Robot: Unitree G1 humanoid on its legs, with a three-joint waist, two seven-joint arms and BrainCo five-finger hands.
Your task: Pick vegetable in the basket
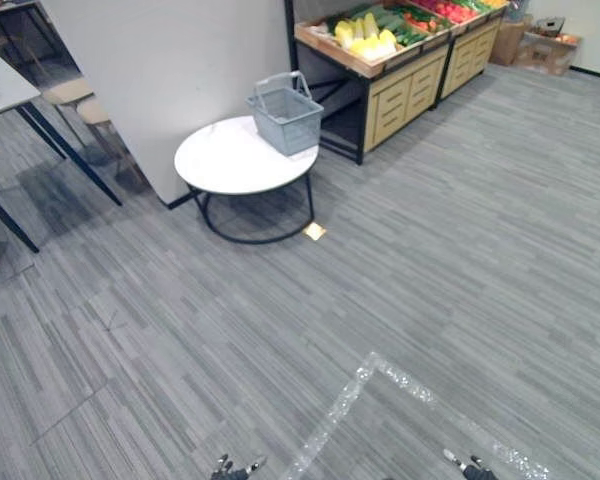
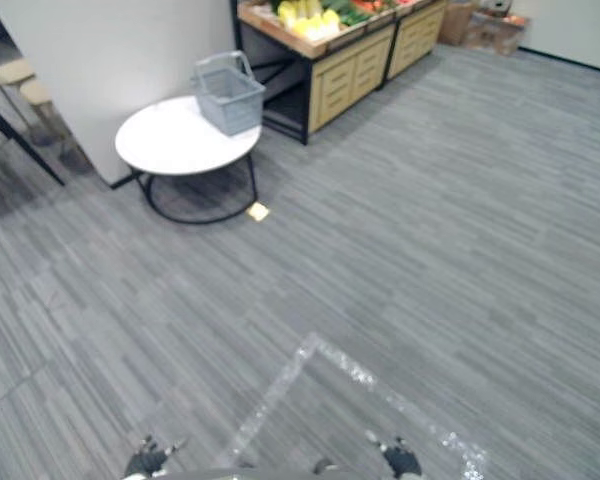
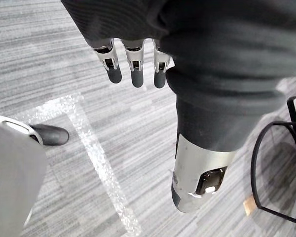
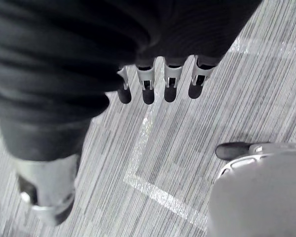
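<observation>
left robot hand [image 3: 133, 69]: hangs low, pointing down at carpet floor [image 1: 480, 250], fingers straight and spread, empty | right robot hand [image 4: 158, 86]: same pose, fingers straight, empty | shiny tape line [image 1: 380, 375] on floor ahead | grey basket [image 1: 285, 112]: far right edge of round white bench [image 1: 225, 160] | vegetables [image 1: 365, 38]: on wooden produce stand [image 1: 405, 95] just beyond basket
</observation>
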